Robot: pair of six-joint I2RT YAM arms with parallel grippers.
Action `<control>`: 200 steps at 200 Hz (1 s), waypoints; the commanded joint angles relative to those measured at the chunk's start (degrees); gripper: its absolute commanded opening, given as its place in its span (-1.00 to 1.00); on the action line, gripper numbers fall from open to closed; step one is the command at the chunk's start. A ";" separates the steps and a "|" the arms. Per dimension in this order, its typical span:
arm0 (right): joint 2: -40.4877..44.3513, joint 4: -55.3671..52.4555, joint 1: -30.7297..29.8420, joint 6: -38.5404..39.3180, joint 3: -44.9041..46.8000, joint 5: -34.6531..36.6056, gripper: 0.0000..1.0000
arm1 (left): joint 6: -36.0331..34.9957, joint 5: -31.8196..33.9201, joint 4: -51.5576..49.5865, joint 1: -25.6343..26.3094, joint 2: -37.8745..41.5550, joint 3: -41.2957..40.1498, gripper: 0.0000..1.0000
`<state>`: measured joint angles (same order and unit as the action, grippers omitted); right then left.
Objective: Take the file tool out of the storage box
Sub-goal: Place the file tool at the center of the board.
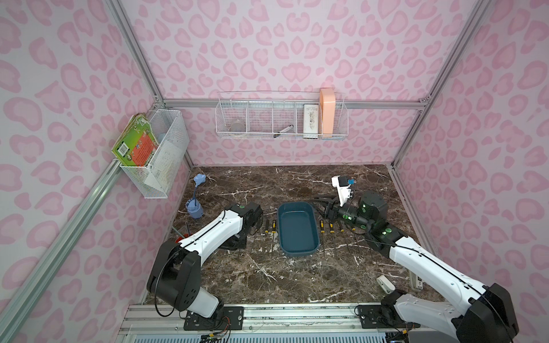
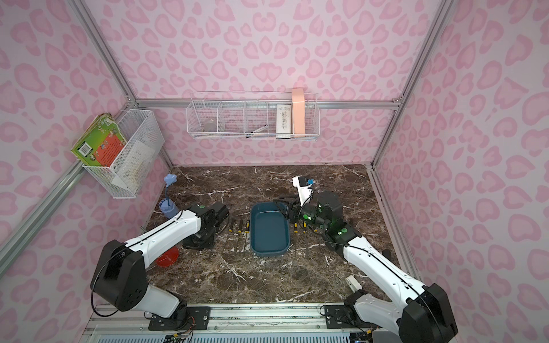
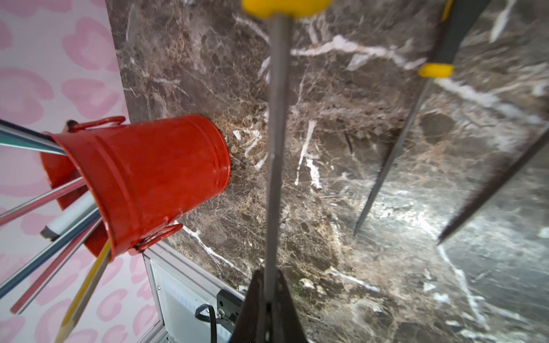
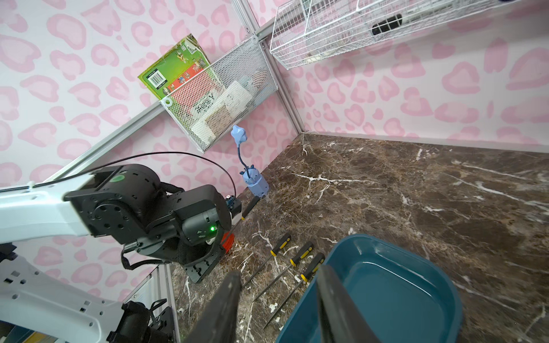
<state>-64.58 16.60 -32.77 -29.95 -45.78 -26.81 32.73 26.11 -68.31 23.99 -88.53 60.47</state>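
Files [image 4: 301, 255] lie in rows on the marble tabletop [image 1: 267, 276] along both long sides of the storage box [image 1: 298, 228], which appears empty. Left tool [image 3: 269, 277], near the box, is clamped on the thin steel shaft of one file [image 3: 274, 148]; right tool [image 4: 277, 276] hangs over the box's rim, jaws parted and empty. Light, stiff and slender, a file may pivot in such a pinch; its thick black-and-yellow handle looks the surer hold.

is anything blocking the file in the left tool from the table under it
Nothing visible. The file, gripped in the left tool, has bare table beneath; the red pot stands off to one side and other files lie on the other side.
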 commanded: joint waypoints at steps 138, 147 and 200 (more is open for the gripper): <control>0.85 0.94 1.95 -1.26 0.82 -0.41 -0.17 | -7.54 -4.47 7.80 -5.30 -16.23 0.98 -1.00; 1.11 0.98 1.98 -1.41 0.91 -0.66 -0.17 | -7.42 -3.68 7.14 -5.34 -16.94 1.55 -1.00; 2.66 1.37 1.94 -1.97 1.13 -0.83 -0.16 | -7.42 -3.96 5.66 -5.57 -18.15 2.68 -1.00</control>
<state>-62.39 16.40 -30.74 -31.33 -44.66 -26.79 25.36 21.93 -60.77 18.59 -105.91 62.17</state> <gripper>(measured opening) 0.420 0.080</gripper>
